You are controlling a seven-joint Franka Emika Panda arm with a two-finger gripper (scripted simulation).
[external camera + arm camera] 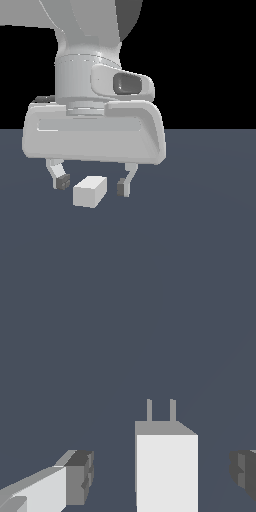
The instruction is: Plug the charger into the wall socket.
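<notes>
Gripper wide over the charger

Charger lies on the dark floor between the spread fingers — touching neither; two prongs show in the wrist view

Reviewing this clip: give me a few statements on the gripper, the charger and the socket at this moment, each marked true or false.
1. The gripper is open. True.
2. The charger sits between the fingers. True.
3. The fingers already clamp the charger. False: gaps show on both sides of it.
4. The wall socket is visible next to the charger. False: neither view shows it.
5. Two prongs stick out of one end of the charger. True.
</notes>
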